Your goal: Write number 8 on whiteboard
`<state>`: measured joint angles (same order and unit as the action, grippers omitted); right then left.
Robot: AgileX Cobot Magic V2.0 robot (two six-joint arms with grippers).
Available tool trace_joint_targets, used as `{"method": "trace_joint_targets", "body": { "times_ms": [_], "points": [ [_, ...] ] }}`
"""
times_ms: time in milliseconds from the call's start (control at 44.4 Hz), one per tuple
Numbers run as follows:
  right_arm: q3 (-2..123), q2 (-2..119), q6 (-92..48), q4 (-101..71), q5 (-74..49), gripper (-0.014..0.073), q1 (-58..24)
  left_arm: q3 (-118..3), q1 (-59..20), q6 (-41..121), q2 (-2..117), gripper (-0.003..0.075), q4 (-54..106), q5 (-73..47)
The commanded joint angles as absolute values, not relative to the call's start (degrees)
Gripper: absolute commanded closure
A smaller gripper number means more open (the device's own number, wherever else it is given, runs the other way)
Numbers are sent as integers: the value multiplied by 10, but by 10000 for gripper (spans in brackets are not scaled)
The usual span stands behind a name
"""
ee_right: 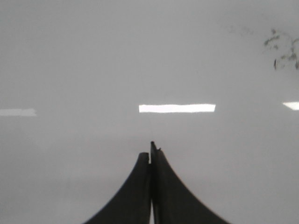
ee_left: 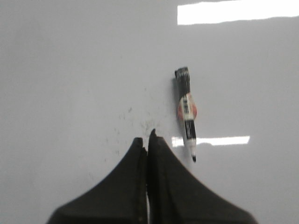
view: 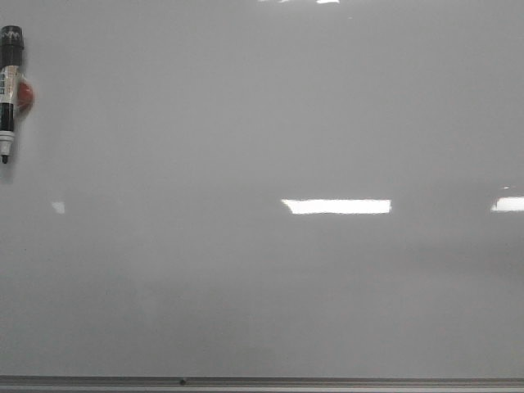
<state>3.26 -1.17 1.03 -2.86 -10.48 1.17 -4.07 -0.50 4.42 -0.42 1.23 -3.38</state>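
The whiteboard (view: 262, 123) is a glossy pale grey board that fills the front view; no number 8 shows on it. A black-capped marker (view: 10, 90) with a white label and an orange-red holder hangs on the board at the far left, tip down. It also shows in the left wrist view (ee_left: 187, 112), a little to the side of my left gripper (ee_left: 147, 138), which is shut and empty. My right gripper (ee_right: 150, 150) is shut and empty in front of the bare board (ee_right: 93, 56). Neither gripper shows in the front view.
A thin grey metal rail (view: 262, 382) runs along the board's bottom edge. Bright rectangular light reflections (view: 336, 206) lie on the board. Faint dark smudges (ee_right: 282, 49) mark the board in the right wrist view, and faint specks (ee_left: 135, 119) in the left wrist view.
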Motion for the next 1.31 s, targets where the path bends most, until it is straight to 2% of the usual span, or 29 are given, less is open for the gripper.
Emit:
{"method": "trace_joint_targets", "body": {
  "times_ms": [0, 225, 518, 991, 1216, 1283],
  "points": [
    [105, -15, 5, -24, -96, 662, 17, -116, -7, 43, -3, 739, 17, -14],
    [232, 36, -24, -23, -188, 662, 17, -275, -7, 43, 69, 739, 17, -141],
    [338, 147, -24, -23, -203, 662, 17, -421, -7, 43, 190, 739, 19, -254],
    [335, 253, -24, -23, -209, 662, 17, -405, -7, 43, 302, 739, 19, -307],
    [332, 282, -25, -23, -269, 658, 17, -389, -7, 43, 341, 739, 28, -306],
    [332, 289, -26, -23, -284, 632, 17, -382, -7, 43, 355, 738, 28, -302]
  ]
}}
